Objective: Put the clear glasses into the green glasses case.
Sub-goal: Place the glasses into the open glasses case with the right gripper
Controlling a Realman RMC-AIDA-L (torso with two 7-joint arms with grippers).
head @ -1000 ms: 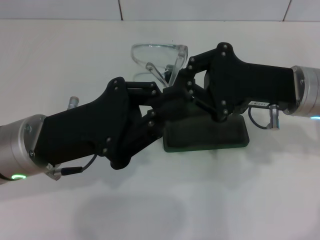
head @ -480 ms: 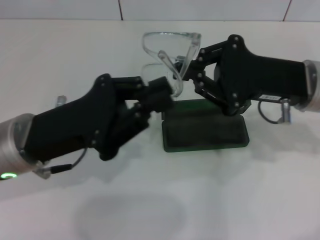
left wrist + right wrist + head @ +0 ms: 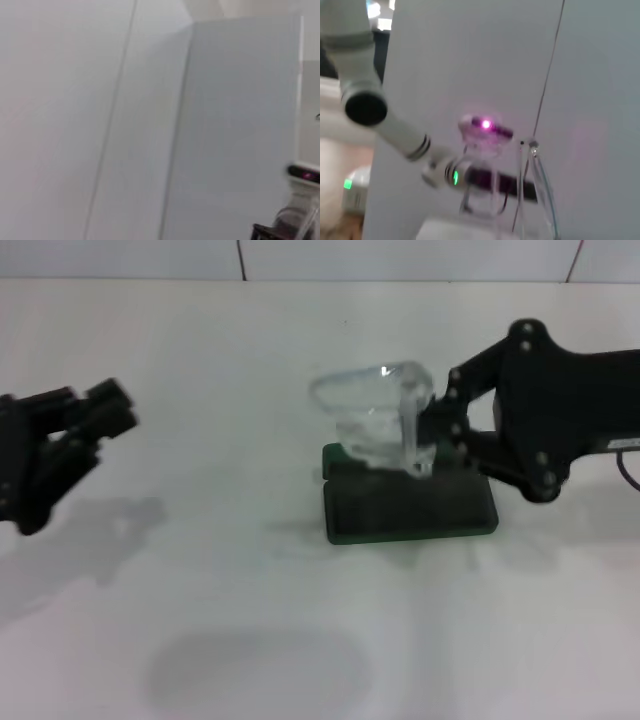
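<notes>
The clear glasses (image 3: 372, 412) hang tilted just above the back edge of the green glasses case (image 3: 410, 510), which lies on the white table. My right gripper (image 3: 434, 436) comes in from the right and is shut on the glasses at their right side. A clear temple arm (image 3: 542, 186) shows close up in the right wrist view. My left gripper (image 3: 110, 408) is far off at the table's left, away from both the glasses and the case, holding nothing.
The white table (image 3: 250, 620) spreads around the case, with a tiled wall along its far edge. My left arm (image 3: 400, 132) shows in the distance in the right wrist view.
My left gripper has pulled far back to the left, away from the glasses. The right gripper has shifted right with the glasses.
</notes>
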